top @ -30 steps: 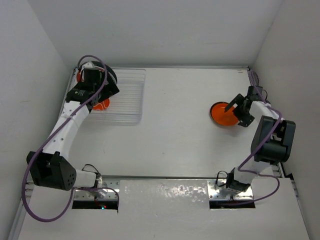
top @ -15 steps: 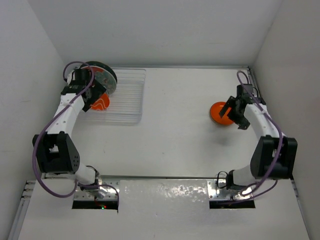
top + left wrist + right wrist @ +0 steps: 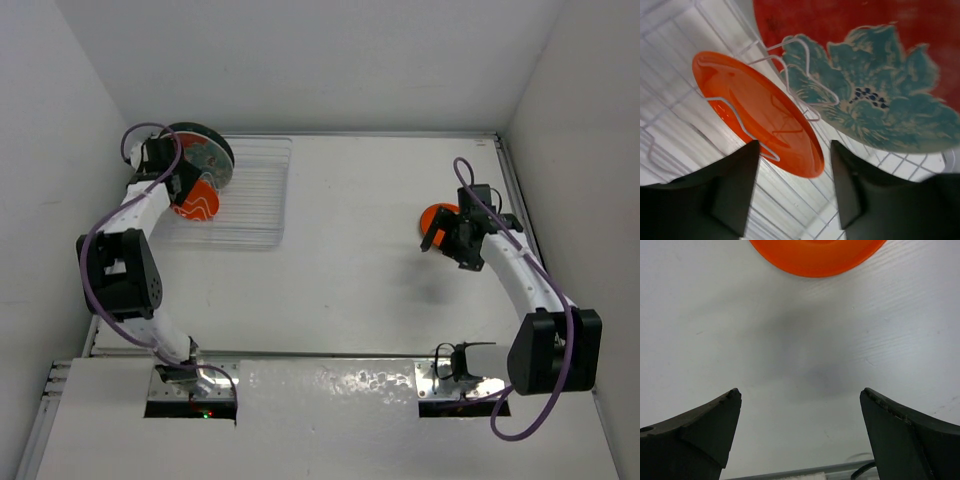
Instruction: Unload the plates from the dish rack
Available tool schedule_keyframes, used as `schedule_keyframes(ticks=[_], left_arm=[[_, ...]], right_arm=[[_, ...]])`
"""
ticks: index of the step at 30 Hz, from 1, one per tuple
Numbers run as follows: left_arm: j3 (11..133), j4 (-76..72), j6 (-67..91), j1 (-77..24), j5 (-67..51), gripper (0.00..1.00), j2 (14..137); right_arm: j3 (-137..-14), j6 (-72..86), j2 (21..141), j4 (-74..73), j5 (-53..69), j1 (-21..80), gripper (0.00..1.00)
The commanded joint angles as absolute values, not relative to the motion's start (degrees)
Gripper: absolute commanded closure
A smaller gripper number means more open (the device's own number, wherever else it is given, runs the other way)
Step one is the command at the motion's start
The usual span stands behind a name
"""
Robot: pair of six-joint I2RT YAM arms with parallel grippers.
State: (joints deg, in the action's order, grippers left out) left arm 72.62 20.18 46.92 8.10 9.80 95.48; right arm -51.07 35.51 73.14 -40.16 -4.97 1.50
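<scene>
Orange plate point(image 3: 755, 110) on edge in dish rack point(image 3: 670, 45), upper left of top view; red-teal floral plate point(image 3: 875, 100) just behind. Left pincer point(image 3: 794, 147) half-wide, straddling plate's rim, contact unclear. Right pincer point(image 3: 800, 390) wide, empty. Judged: stiff, glossy, slippery, breakable; pinch rim deep, lift straight up.

Your left arm point(image 3: 140, 210) reaches the dish rack's point(image 3: 255, 190) left end, where an orange plate point(image 3: 200, 203) stands beside a larger plate point(image 3: 208, 160).
</scene>
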Motion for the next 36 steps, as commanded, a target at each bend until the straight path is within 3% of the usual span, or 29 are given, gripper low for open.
schedule_keyframes(ticks=[1,4,7,8,11,22,27,32,34,36], left_arm=[[73.91,16.35,47.90,9.05,8.44,0.50,98.69],[74.09,15.82,48.25,9.23,8.79,0.58,99.49],[75.06,17.66,48.78,9.23,9.40,0.79,99.23],[75.06,18.01,49.04,9.32,9.75,0.90,98.88],[75.67,20.29,49.39,9.49,10.02,1.00,97.30],[80.16,26.97,47.20,9.49,3.89,1.00,86.14],[81.90,26.10,39.14,4.94,0.35,1.00,82.97],[90.44,29.36,12.34,-15.70,-1.49,1.00,89.64],[90.35,30.58,1.48,-29.81,4.02,1.00,91.31],[90.18,31.55,-5.42,-35.92,8.07,1.00,92.80]], right_arm=[[-50.97,33.31,71.46,-41.31,-5.27,1.58,0.01],[-51.59,32.44,71.02,-42.18,-5.62,1.58,0.01],[-53.52,32.34,71.02,-43.42,-6.06,1.58,0.01],[-53.87,32.26,71.02,-43.85,-5.80,1.58,0.01],[-55.10,32.78,70.66,-44.38,-5.19,1.58,0.01],[-62.74,35.59,71.01,-46.05,-0.18,1.58,0.01],[-67.49,39.45,71.98,-42.46,9.91,2.19,0.01],[-78.47,45.07,76.54,-40.87,15.65,7.81,0.01],[-85.40,47.53,79.70,-42.09,13.20,9.83,0.01],[-87.01,49.04,80.15,-42.89,10.47,10.46,0.01]])
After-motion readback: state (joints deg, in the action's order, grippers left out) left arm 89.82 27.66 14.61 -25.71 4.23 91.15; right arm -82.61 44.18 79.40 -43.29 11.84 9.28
